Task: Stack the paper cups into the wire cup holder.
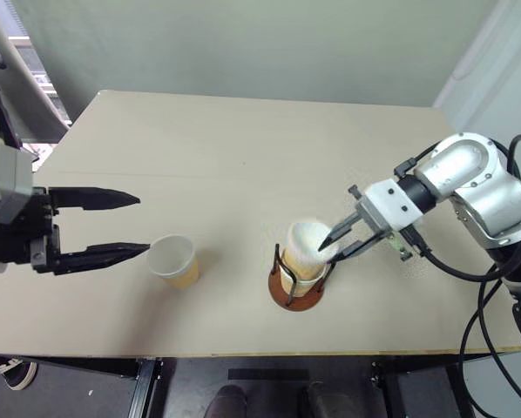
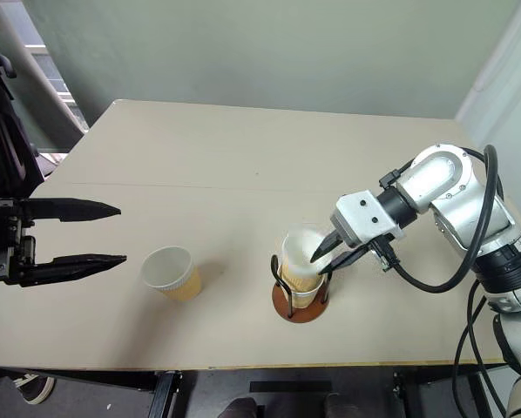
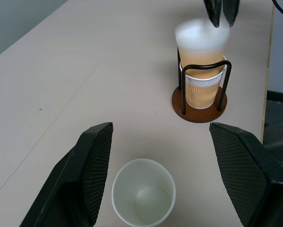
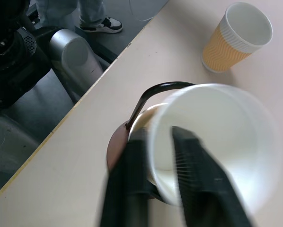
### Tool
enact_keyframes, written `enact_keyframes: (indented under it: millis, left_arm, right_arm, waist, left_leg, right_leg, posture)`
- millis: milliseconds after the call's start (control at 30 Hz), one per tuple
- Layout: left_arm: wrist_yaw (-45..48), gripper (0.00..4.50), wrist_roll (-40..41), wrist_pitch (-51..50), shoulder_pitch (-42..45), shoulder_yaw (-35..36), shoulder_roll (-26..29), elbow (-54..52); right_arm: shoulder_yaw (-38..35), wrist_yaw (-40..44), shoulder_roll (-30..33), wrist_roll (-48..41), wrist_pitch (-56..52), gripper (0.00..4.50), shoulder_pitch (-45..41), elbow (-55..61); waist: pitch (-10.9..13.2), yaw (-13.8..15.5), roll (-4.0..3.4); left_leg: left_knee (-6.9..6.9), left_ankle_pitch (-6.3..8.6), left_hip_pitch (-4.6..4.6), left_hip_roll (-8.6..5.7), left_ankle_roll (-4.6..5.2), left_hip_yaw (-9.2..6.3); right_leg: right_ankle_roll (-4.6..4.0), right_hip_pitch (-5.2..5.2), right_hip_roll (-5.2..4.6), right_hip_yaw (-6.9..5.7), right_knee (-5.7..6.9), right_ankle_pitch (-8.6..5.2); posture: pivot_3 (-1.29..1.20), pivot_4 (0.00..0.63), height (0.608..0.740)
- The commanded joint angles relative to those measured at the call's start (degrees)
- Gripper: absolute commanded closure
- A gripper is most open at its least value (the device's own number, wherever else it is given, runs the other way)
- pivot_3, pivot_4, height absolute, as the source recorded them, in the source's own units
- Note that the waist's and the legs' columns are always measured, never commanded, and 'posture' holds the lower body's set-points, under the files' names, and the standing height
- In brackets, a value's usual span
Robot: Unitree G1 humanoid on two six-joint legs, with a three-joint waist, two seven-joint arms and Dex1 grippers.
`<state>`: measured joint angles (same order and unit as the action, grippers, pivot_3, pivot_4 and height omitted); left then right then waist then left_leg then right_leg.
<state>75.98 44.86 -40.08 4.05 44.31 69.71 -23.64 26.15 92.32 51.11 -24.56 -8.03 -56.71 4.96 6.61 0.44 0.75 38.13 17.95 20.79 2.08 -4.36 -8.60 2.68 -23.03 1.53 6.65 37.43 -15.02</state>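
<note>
Straddling the top cup's (image 1: 308, 246) rim, the right gripper's (image 1: 337, 243) fingers look barely parted as it sinks into the holder (image 1: 297, 290). Cocked, it could jam. Left gripper (image 1: 121, 225) gapes wide beside the loose cup (image 1: 175, 260).

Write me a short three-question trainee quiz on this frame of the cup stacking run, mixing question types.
1. True or false: the wire cup holder already has a cup seated in it.
2. Where are the right gripper's fingers relative to the blurred upper cup? A) one inside and one outside its rim B) both far above it C) resting on the table
3. What stands upright in front of the left gripper, and is it held?

Key
1. True; a cup sits low in the holder, with the blurred cup above it.
2. A
3. A single paper cup; not held, the gripper's fingers are open and apart from it.
</note>
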Motion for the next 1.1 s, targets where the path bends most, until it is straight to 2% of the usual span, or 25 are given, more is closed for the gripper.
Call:
enact_keyframes:
  millis: [33,133,233,433,567,733,900,1033,1100]
  left_arm:
    - [0.3,1.0,-0.1,1.2,0.6,0.4,0.6,-0.1]
    - [0.8,1.0,-1.7,2.2,0.1,-0.6,1.4,0.5]
    - [1.3,1.0,-5.7,4.8,-1.2,-3.7,2.6,1.1]
    - [-0.3,1.0,-15.6,12.4,-2.3,-15.6,3.3,4.0]
    - [-1.8,1.0,-17.8,14.5,1.1,-23.8,2.3,4.3]
    - [-2.4,1.0,-21.1,16.2,4.7,-32.2,1.3,5.8]
    - [-2.4,1.0,-24.8,18.5,6.7,-37.7,0.4,8.5]
    - [-2.8,1.0,-26.7,19.3,9.8,-41.6,-1.6,9.7]
    - [-2.7,1.4,-27.2,19.4,10.6,-42.7,-2.5,9.9]
  right_arm:
    - [-1.4,0.2,0.1,-0.8,-0.5,2.17,-0.6,1.6]
    - [-3.0,0.2,-0.1,-1.5,-2.0,1.12,-0.8,1.8]
    - [-8.3,-0.1,1.3,-4.5,-6.5,0.03,0.3,-0.6]
    - [-22.0,-1.1,7.0,-11.7,-14.5,0.03,13.1,-1.9]
    - [-32.6,-3.6,9.4,-16.1,-18.8,0.03,23.2,-0.8]
    - [-43.3,-7.0,11.4,-21.6,-24.6,0.03,32.3,6.0]
    - [-48.4,-10.2,12.2,-26.5,-28.6,0.03,32.9,11.3]
    - [-49.1,-12.3,13.0,-30.0,-30.7,0.03,30.4,15.0]
    - [-49.1,-13.2,13.2,-31.4,-31.5,0.0,29.3,16.4]
  waist:
    - [0.0,0.0,0.0]
    - [0.0,0.0,0.0]
    - [0.0,0.2,-0.01]
    - [-0.1,1.5,0.1]
    - [0.0,1.8,0.12]
    - [0.0,1.8,0.1]
    - [0.0,0.8,0.1]
    - [0.0,0.8,0.1]
    - [0.0,0.8,0.1]
  left_leg:
    - [0.0,0.0,0.0,0.0,0.0,0.0]
    - [0.0,0.0,0.0,0.0,0.0,0.0]
    - [0.0,0.0,0.0,0.0,-0.01,-0.02]
    - [-0.02,-0.01,0.03,-0.03,-0.03,-0.14]
    - [-0.05,-0.01,0.1,-0.07,-0.08,-0.1]
    - [-0.11,-0.01,0.08,-0.08,-0.1,-0.05]
    - [-0.1,0.01,0.02,-0.07,-0.09,0.03]
    - [-0.07,0.02,0.01,-0.08,-0.07,-0.01]
    - [-0.07,0.03,0.02,-0.08,-0.05,-0.02]
  right_leg:
    - [0.0,0.0,0.0,0.0,0.0,0.0]
    - [0.0,0.0,0.01,0.0,0.0,0.0]
    - [0.0,0.0,0.01,0.0,-0.01,0.0]
    - [-0.02,0.06,-0.1,-0.02,-0.19,-0.01]
    - [-0.02,-0.02,-0.13,-0.06,-0.2,-0.01]
    - [-0.03,-0.06,-0.12,-0.06,-0.17,-0.01]
    - [-0.03,-0.05,-0.04,-0.1,-0.14,-0.02]
    - [-0.03,-0.05,-0.04,-0.1,-0.12,-0.02]
    - [-0.03,-0.06,-0.03,-0.12,-0.12,-0.02]
  posture:
    - [0.0,0.15,0.74]
    - [0.0,0.15,0.74]
    - [0.0,0.15,0.74]
    - [0.0,0.15,0.74]
    - [0.0,0.15,0.74]
    - [0.0,0.15,0.74]
    - [0.0,0.15,0.74]
    - [0.0,0.15,0.74]
    - [0.0,0.15,0.74]
